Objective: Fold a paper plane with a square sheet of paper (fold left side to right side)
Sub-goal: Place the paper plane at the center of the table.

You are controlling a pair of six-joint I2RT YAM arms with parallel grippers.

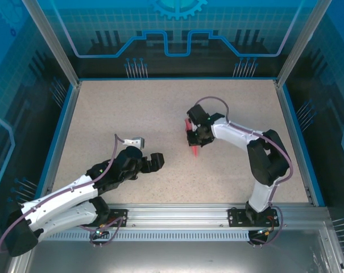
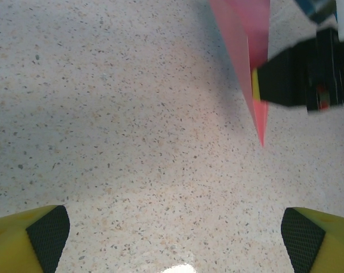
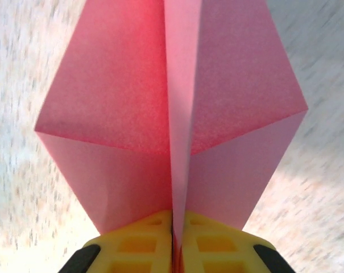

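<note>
Paper plane [image 3: 228,114] is pinched at its crease by the right gripper [image 3: 173,230] over the tabletop [image 1: 132,108]; left gripper [image 2: 174,236] is spread wide nearby.

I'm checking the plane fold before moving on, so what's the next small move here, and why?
Probably open the right gripper to release its pinch. It is shut on the centre crease of the paper plane, and both wings flare out, so the fold looks made. The left gripper is wide open, short of the plane's tip, and holds nothing down.

Left claw [image 2: 174,236] spread wide, right claw [image 3: 173,242] pinched.
</note>
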